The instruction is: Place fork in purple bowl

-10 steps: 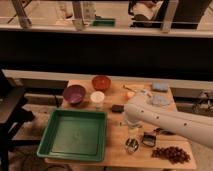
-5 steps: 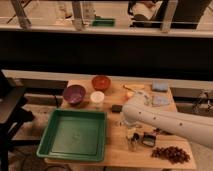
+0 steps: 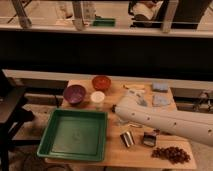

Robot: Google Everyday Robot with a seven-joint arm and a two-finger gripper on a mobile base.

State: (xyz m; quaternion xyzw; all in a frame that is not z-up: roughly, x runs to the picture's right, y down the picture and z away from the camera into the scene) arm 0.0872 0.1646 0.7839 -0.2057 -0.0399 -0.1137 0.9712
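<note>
End effector [image 3: 120,117] hangs under the white arm [image 3: 165,122] over the middle of the bench [image 3: 116,153]; whether it grips anything cannot be told. Purple bowl [image 3: 75,94] sits back left, behind the green tray [image 3: 75,135], beside a white cup [image 3: 97,97] and red bowl [image 3: 101,82].

Lab-like test area: wooden table [image 3: 116,148], green tray [image 3: 75,113], dark counter [image 3: 100,50] behind; pincer [image 3: 138,138] low over table's middle.
</note>
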